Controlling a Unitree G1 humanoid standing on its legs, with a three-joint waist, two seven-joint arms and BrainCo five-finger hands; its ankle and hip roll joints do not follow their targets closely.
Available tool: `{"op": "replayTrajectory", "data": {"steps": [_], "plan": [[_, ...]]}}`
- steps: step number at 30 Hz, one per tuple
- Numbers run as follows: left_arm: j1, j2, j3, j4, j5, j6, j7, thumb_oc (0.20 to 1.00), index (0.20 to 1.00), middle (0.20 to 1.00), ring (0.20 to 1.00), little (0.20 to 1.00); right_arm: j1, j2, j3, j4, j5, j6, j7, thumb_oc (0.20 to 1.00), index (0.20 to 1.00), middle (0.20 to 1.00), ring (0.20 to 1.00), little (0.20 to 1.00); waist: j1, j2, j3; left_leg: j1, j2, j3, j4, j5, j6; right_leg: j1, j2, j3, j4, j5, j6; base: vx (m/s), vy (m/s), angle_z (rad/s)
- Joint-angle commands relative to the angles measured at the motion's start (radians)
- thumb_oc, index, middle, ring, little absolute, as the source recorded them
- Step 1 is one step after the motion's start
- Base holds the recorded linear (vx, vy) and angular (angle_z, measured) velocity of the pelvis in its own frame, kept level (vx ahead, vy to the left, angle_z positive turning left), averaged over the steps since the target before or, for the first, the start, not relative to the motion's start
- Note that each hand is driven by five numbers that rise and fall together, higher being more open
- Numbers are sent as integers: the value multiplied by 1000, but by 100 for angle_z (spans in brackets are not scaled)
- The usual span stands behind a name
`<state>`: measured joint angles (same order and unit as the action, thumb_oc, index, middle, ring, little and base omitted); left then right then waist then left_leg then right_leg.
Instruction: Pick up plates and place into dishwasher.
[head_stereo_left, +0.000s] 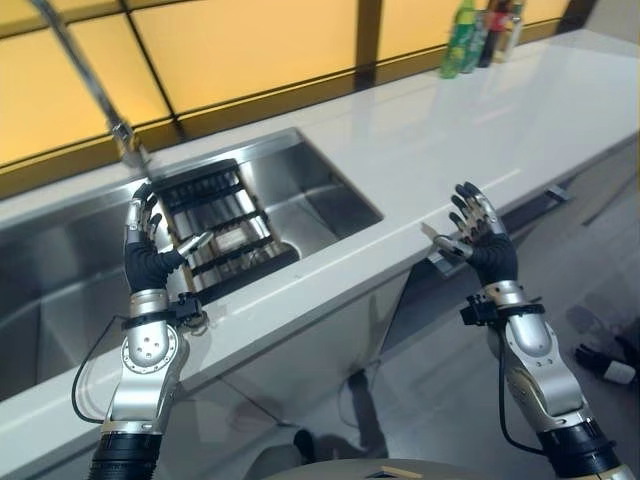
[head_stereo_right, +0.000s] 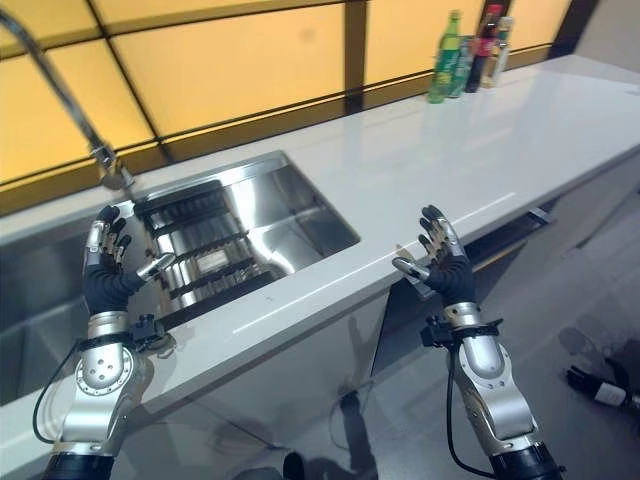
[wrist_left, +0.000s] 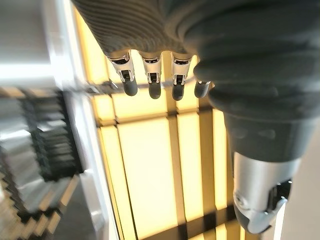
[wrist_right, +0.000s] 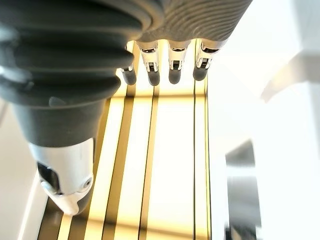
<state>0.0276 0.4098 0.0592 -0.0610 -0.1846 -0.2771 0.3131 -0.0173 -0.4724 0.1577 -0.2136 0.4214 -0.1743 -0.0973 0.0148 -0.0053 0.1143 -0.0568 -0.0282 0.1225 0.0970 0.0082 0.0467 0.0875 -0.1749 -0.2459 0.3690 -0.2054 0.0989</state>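
A white countertop (head_stereo_left: 480, 130) is running from near left to far right, meeting a wall of amber panels (head_stereo_left: 250, 45) at its far edge. Set into the counter's left part, a steel sink (head_stereo_left: 300, 190) is holding a dark slatted rack (head_stereo_left: 215, 225), and a faucet (head_stereo_left: 95, 85) is arching over its far rim. Below the counter's near edge on the right, a dark cabinet front with a bar handle (head_stereo_left: 550, 195) is showing; whether this is the dishwasher cannot be told. Bottles (head_stereo_left: 480, 35) are standing together at the far right of the counter.

The left hand (head_stereo_left: 145, 245) is hovering over the sink's near-left side, just beside the rack, fingers straight and spread, holding nothing. The right hand (head_stereo_left: 478, 232) is hanging off the counter's near edge, well right of the sink, likewise spread and empty.

No plate is appearing on the counter, in the sink, or in either hand. The scene is fitting two stages equally: plates lying elsewhere and awaiting collection, or plates stowed away out of view.
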Motion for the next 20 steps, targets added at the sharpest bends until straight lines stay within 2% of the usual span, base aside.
{"op": "replayTrajectory", "data": {"steps": [1,2,3,4,6,7,8,11,14,20], "plan": [[-29,63,15,-42,-52,-52,-16,1000,1000,1000,1000,1000,-59,37,4,-26,-16,-90,2,1000,1000,1000,1000,1000,37,-20,-36,70,-22,-35,24,-84,-10,-167,81,91,97,194,-5,35,-56,70],[-36,64,5,-42,-58,-52,-16,1000,1000,1000,1000,1000,-58,38,6,-27,-22,-95,1,1000,1000,1000,1000,1000,38,-24,-35,65,-22,-50,23,-79,-15,-152,89,99,40,168,-19,53,-115,66],[-44,60,-5,-46,-59,-46,-16,1000,1000,1000,1000,1000,-54,32,7,-30,-17,-95,-3,1000,1000,1000,1000,1000,38,-33,-36,54,-28,-75,30,-77,-22,-129,90,121,-73,154,-35,66,-152,78],[-50,54,-15,-51,-63,-41,-13,1000,1000,1000,1000,1000,-50,28,7,-33,-14,-93,-4,1000,1000,1000,1000,1000,36,-39,-40,45,-33,-100,36,-76,-30,-107,81,147,-177,163,-38,75,-161,72],[-65,45,-39,-56,-70,-39,1,1000,1000,1000,1000,1000,-58,22,17,-26,-9,-97,5,1000,1000,1000,1000,1000,31,-50,-48,32,-34,-117,34,-79,-41,-85,61,207,-329,222,-13,45,-191,84],[-72,45,-51,-64,-70,-33,5,1000,1000,1000,1000,1000,-68,22,28,-24,-7,-92,5,1000,1000,1000,1000,1000,29,-54,-48,31,-30,-123,26,-80,-44,-90,57,242,-352,254,2,36,-195,82],[-80,46,-63,-72,-74,-24,-3,1000,1000,1000,1000,1000,-75,26,35,-27,-11,-76,-4,1000,1000,1000,1000,1000,30,-51,-50,28,-24,-137,18,-80,-45,-90,69,261,-340,243,0,65,-165,72],[-81,37,-92,-102,-79,3,13,1000,1000,1000,1000,1000,-116,24,52,-11,9,-32,15,1000,1000,1000,1000,1000,56,-58,-65,54,-1,-155,-35,-64,-61,-52,62,210,-407,259,1,69,-161,73],[-86,31,-102,-110,-93,33,2,1000,1000,1000,1000,1000,-136,16,57,-18,21,-1,-14,1000,1000,1000,1000,1000,73,-58,-90,65,30,-161,-82,-41,-82,-30,63,175,-446,265,2,55,-139,37],[-87,34,-101,-105,-117,39,-9,1000,1000,1000,1000,1000,-153,28,80,-13,19,19,-54,1000,1000,1000,1000,1000,79,-39,-116,75,66,-151,-116,-26,-104,-29,61,140,-456,254,-3,21,-63,14]]}}
